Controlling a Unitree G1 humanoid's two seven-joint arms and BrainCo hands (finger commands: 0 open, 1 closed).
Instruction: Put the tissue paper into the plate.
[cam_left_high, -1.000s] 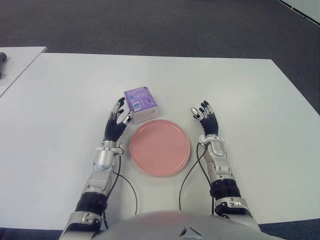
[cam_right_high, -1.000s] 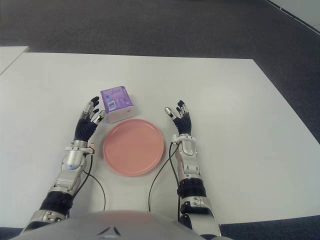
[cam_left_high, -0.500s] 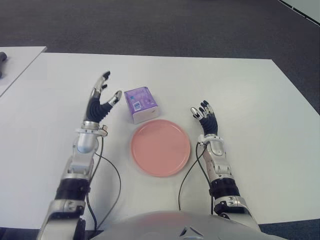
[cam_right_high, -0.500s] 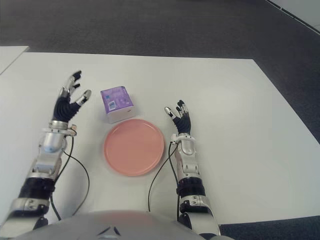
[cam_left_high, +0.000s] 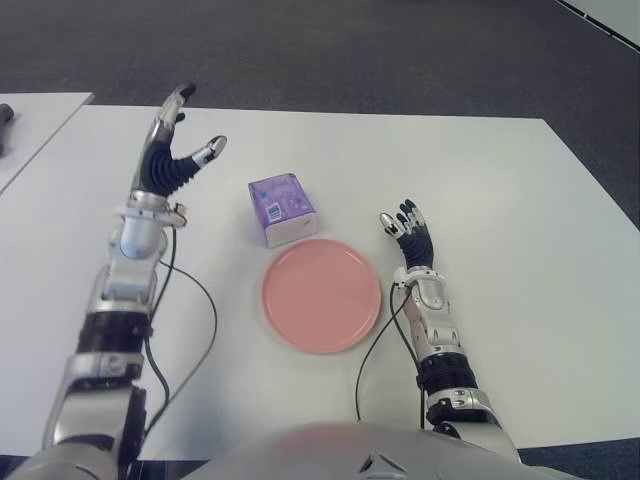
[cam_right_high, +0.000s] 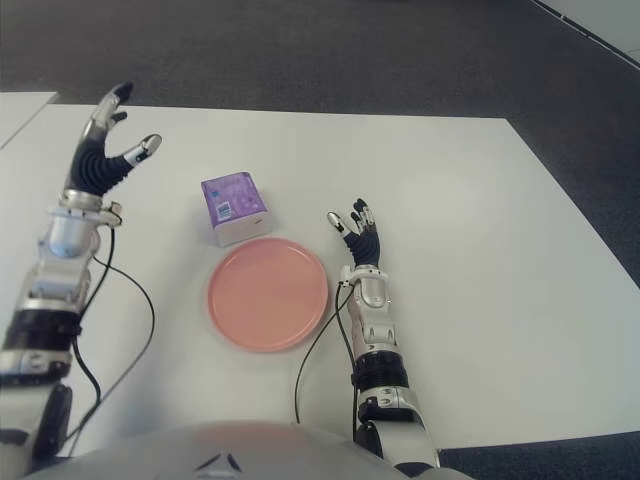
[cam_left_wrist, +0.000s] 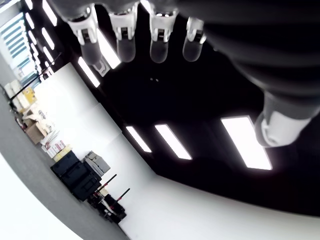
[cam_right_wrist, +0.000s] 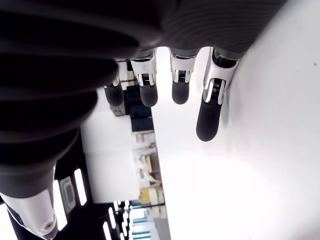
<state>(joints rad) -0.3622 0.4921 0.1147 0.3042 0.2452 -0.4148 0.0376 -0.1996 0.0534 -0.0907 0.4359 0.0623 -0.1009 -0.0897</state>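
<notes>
Change: the left hand (cam_left_high: 170, 165) is up and away now. A second ago it sat low, just beside the small purple tissue pack with the white base (cam_left_high: 282, 208); half a second ago it was lifting; now it is raised high over the far left of the white table (cam_left_high: 480, 180), well apart from the pack. The pack, the plate and the right hand have not shifted.

Left hand: fingers spread wide, thumb out, palm empty. Its wrist view shows ceiling lights past straight fingers (cam_left_wrist: 123, 37), nothing held.

Right hand: the right hand (cam_left_high: 408, 232) shows low, just right of the round pink plate (cam_left_high: 321, 294), fingers relaxed and extended, holding nothing; whether it touches the table I cannot tell.

Tissue pack: on the table, at the plate's far rim, seemingly just touching it but not in it. A boxy, soft-looking packet, purple printed top with a small label, white lower face, turned a little askew.

Plate: bare, nothing in it.

Step in hand: by my reading this is the reach before the grasp, with no pick-up made yet; the task is barely begun.

Next move: the left hand needs to come back down toward the pack, close thumb and fingers on its opposite sides, lift it clear of the rim and carry it the short way over the plate.
</notes>
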